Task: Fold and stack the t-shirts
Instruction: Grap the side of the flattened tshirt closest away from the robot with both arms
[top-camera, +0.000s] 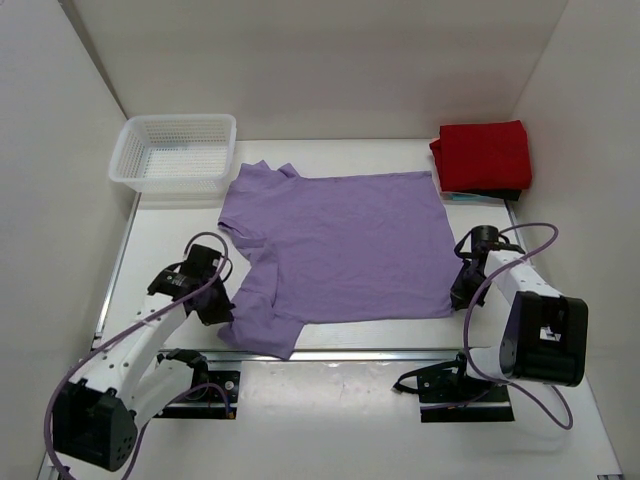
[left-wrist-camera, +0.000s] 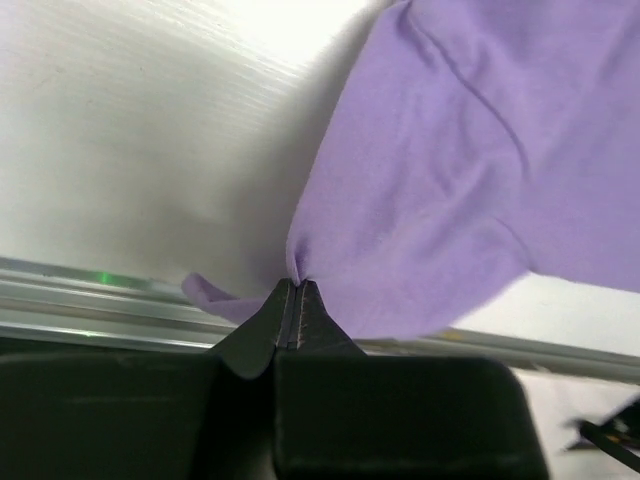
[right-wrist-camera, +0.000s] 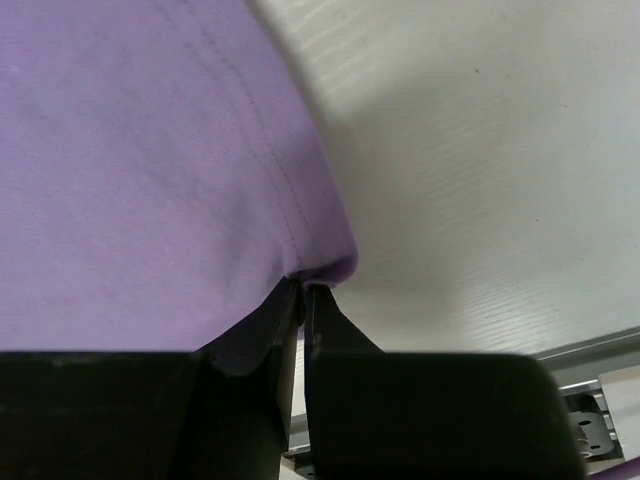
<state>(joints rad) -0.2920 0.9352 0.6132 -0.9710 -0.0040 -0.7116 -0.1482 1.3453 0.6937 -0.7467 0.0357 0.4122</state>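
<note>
A lavender t-shirt (top-camera: 340, 245) lies spread flat across the middle of the table, its neck to the left. My left gripper (top-camera: 222, 312) is shut on the lavender t-shirt, pinching the edge of the near sleeve (left-wrist-camera: 400, 240) at its tips (left-wrist-camera: 297, 284). My right gripper (top-camera: 458, 296) is shut on the same shirt, holding the hemmed near right corner (right-wrist-camera: 310, 272). A red t-shirt (top-camera: 484, 153) sits folded at the far right corner.
A white mesh basket (top-camera: 176, 151) stands at the far left. Under the red t-shirt lies a dark item with a light blue edge (top-camera: 478, 196). A metal rail (top-camera: 340, 352) runs along the table's near edge, just on the near side of both grippers.
</note>
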